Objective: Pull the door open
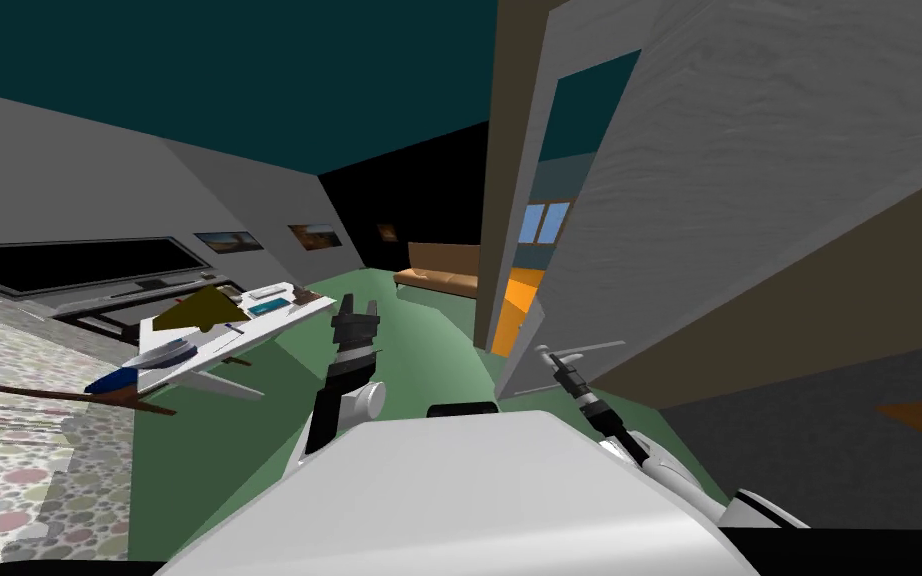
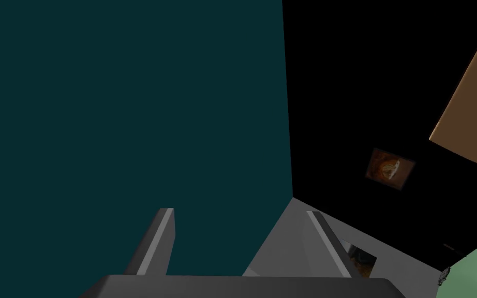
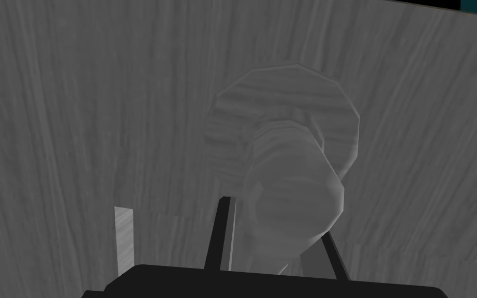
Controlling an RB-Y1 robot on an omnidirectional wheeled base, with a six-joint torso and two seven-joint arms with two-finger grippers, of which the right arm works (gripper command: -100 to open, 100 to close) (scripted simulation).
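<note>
our right claw (image 3: 276, 222) is clamped on the grey lever handle (image 1: 581, 351), just right of centre in the head view. the grey door (image 1: 739, 170), filling the upper right, already stands partly ajar. we judge more pulling remains. our left claw (image 2: 239, 211) hangs apart, idle.

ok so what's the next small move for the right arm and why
Probably draw the right pincer back toward the torso: it is shut on the grey handle, and the door stands only partly ajar.
</note>
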